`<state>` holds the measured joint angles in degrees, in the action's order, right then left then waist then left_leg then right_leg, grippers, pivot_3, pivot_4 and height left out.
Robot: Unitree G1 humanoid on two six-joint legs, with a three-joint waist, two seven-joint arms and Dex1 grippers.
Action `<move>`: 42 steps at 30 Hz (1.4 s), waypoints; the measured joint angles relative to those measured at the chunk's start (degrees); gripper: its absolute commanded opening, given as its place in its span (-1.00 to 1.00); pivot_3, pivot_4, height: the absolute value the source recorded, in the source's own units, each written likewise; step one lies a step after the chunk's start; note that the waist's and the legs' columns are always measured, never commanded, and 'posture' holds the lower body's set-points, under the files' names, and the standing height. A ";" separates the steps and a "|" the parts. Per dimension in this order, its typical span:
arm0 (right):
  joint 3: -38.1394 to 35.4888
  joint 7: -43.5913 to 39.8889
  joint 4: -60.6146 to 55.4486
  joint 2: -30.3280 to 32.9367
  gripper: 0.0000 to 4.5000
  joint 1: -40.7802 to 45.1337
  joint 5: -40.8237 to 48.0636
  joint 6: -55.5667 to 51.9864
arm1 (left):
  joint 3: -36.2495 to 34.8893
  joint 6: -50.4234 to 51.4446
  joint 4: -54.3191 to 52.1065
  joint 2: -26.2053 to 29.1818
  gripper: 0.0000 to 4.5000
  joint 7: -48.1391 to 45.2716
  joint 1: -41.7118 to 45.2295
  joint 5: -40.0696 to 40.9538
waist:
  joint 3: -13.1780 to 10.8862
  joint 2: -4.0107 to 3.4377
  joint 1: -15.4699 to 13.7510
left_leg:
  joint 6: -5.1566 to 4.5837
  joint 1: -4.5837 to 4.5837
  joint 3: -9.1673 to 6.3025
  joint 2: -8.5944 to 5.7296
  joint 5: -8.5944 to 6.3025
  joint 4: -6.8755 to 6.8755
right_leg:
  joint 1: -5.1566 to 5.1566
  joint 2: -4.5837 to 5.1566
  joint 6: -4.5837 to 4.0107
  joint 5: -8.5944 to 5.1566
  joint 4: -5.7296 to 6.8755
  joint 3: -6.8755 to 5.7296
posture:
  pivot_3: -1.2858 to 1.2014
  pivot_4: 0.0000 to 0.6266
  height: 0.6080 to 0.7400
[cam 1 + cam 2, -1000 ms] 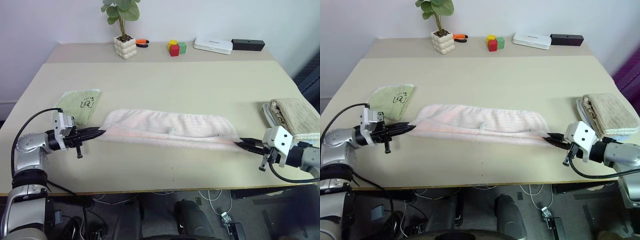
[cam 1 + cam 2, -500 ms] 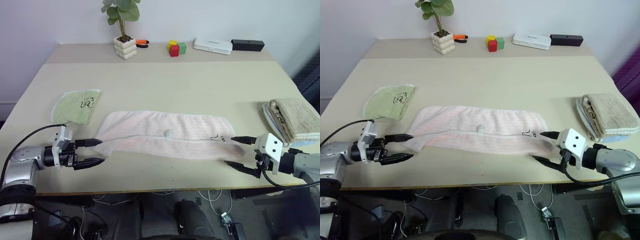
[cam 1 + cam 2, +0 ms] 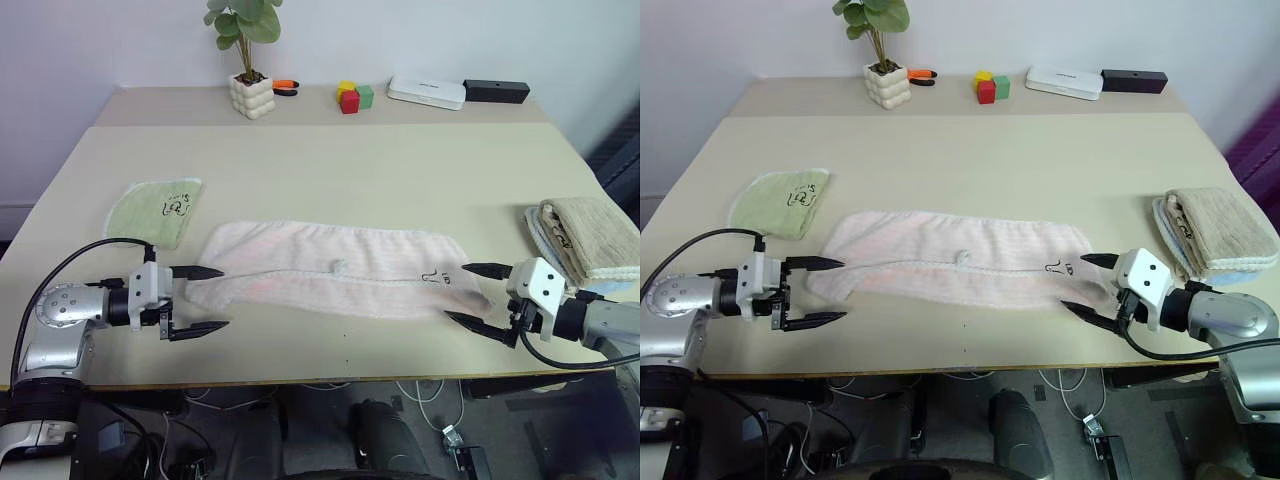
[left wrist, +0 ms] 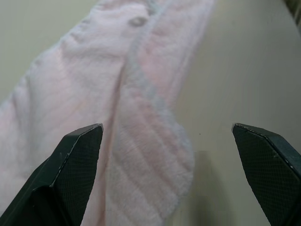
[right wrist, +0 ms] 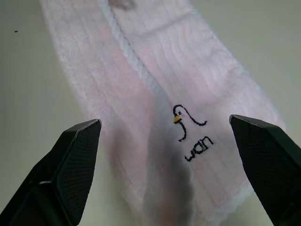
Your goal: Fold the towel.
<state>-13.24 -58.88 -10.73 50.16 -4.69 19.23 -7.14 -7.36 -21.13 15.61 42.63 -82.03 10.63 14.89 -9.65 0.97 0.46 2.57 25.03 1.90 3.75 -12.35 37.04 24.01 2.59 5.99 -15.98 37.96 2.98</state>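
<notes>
Left eye view: the pink towel (image 3: 335,282) lay flat on the desk (image 3: 400,170); left gripper (image 3: 205,299) and right gripper (image 3: 476,294) had jaws spread wide, holding nothing.

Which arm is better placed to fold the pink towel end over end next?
Neither clearly. The left pincer and the right pincer are both open, one at each end of the towel, which lies flat in a long strip. Probably either could grab its end and carry it across.
</notes>
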 measured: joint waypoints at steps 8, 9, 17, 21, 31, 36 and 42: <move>0.08 0.25 -0.06 -0.24 0.98 0.77 0.01 -0.01 | 2.19 -12.43 -0.24 0.18 1.00 12.89 -1.32 -10.79 | 0.01 -0.02 -0.20 | 0.00 -0.22 0.00 0.00 0.00 -0.01 | -0.22 0.00 0.00 0.00 0.00 0.00 | 0.03 -0.52 1.00; 0.09 0.25 -0.06 -0.25 0.98 0.76 0.01 -0.01 | 2.21 -13.08 0.12 0.11 1.00 14.87 -1.32 -11.83 | 0.01 -0.01 -0.22 | 0.00 -0.44 0.01 0.00 -0.02 -0.05 | -0.41 0.00 -0.02 -0.01 -0.04 0.00 | 0.03 -0.52 1.00; 0.66 0.25 -0.05 -0.29 1.00 1.56 0.02 -0.01 | 6.01 -14.23 0.27 -0.19 -0.50 21.61 -2.20 -14.39 | 0.02 -0.03 -0.19 | -0.09 -0.75 0.04 0.01 -0.08 -0.10 | -0.75 0.04 -0.16 -0.10 -0.17 0.00 | 0.03 -0.52 1.00; 1.12 0.20 0.06 -0.28 1.00 2.19 -0.01 0.00 | 6.45 -14.12 0.14 1.24 -0.99 22.27 -2.76 -13.85 | 0.02 -0.03 0.04 | -0.12 -0.75 0.05 0.01 -0.10 -0.10 | -0.74 0.05 -0.16 -0.09 -0.18 0.00 | 0.03 -0.52 1.00; 1.24 -0.81 0.44 -0.06 1.00 3.71 -0.02 0.04 | 6.43 -17.18 0.90 3.92 -0.99 19.22 -3.39 -7.90 | 0.01 -0.03 0.12 | -0.14 -0.75 0.08 0.02 -0.11 -0.13 | -0.73 0.06 -0.17 -0.10 -0.20 0.00 | 0.03 -0.52 1.00; 1.24 -2.02 1.60 1.11 1.00 5.02 0.26 -2.70 | 6.69 -20.17 2.36 4.22 -0.99 17.37 -3.99 -6.83 | 0.01 -0.03 0.10 | -0.14 -0.74 0.09 0.02 -0.11 -0.14 | -0.72 0.07 -0.17 -0.10 -0.21 0.00 | 0.03 -0.52 1.00; 3.26 -3.74 2.79 3.32 0.62 6.42 0.19 -9.32 | 7.74 -22.02 3.12 4.21 -1.00 17.19 -3.92 -6.80 | 0.01 -0.03 0.18 | -0.15 -0.74 0.10 0.03 -0.12 -0.16 | -0.72 0.07 -0.18 -0.10 -0.28 0.01 | 0.03 -0.52 1.00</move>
<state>-9.98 -62.62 -7.93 53.49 1.73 19.41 -16.45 0.37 -43.15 18.73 46.84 -64.84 6.71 8.09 -9.63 0.94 0.63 2.43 24.29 2.00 3.78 -12.46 36.88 23.29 2.66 5.81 -16.08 37.67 2.99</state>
